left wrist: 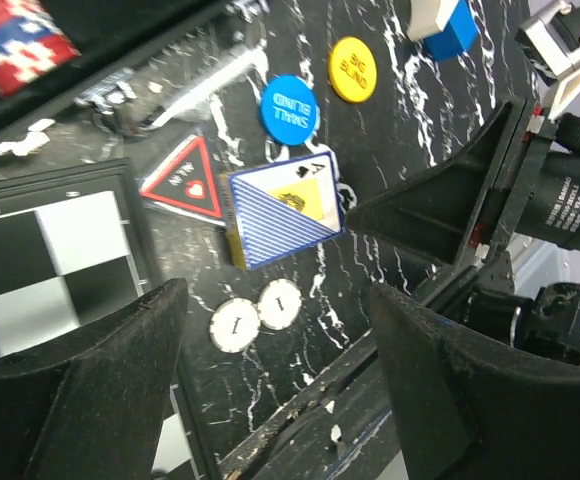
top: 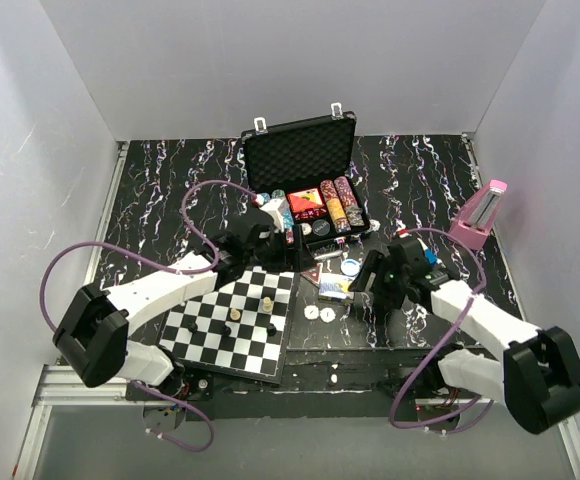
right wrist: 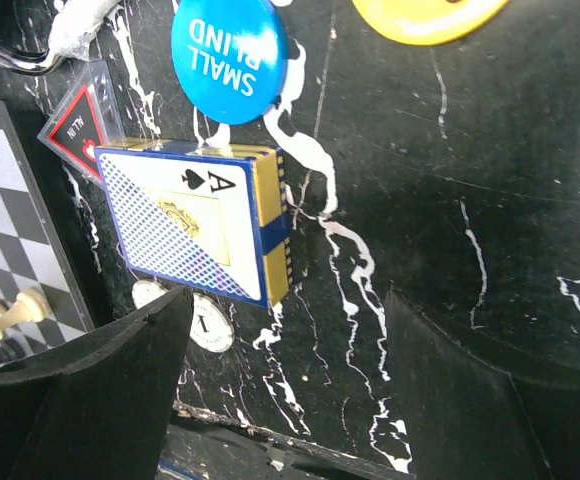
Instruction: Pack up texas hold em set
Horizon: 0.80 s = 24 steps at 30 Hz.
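The black briefcase [top: 300, 150] stands open at the back, with rows of coloured chips [top: 325, 205] in its foam. In front of it on the table lie a blue card deck [top: 335, 288] [left wrist: 285, 210] [right wrist: 195, 220], a blue "small blind" button [left wrist: 290, 108] [right wrist: 228, 45], a yellow "big blind" button [left wrist: 352, 68], a red triangular "all in" marker [left wrist: 185, 185] and two white chips [top: 320, 313] [left wrist: 258, 315]. My left gripper [left wrist: 278, 345] hovers open left of the deck, holding nothing. Right of the deck, my right gripper [right wrist: 288, 335] is open and empty.
A chessboard [top: 235, 320] with a few pieces lies at the front left, close beside the deck and white chips. A pink metronome [top: 480, 215] stands at the right. The table's front edge [right wrist: 270, 430] runs in front of both grippers. Purple cables loop from each arm.
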### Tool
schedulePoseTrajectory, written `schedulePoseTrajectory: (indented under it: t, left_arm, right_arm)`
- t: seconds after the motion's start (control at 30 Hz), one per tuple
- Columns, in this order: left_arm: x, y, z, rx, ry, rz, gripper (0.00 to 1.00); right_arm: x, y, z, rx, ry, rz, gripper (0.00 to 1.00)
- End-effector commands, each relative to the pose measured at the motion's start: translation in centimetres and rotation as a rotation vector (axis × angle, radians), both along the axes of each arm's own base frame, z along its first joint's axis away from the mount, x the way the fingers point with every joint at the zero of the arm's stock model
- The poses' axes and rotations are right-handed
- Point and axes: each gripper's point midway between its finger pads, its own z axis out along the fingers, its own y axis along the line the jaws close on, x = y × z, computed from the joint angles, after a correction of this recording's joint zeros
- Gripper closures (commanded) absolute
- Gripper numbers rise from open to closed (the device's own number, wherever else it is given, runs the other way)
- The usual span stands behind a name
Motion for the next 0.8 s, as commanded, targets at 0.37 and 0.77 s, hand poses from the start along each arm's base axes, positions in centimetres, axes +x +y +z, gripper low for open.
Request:
schedulePoseTrajectory:
  t: [0.37,0.77]
  left_arm:
    - [-1.8,-6.5,-5.6,-0.042,0.207,-0.131,0.44]
    - [-2.6,-7.0,-10.1,-0.014,0.308,-0.156,0.63]
  right_arm:
    - [0.4,1.6,0.6,0.328,-0.103,0.067,0.25]
    - [0.4,3.7,-0.6,0.459,-0.054,0.096,0.32]
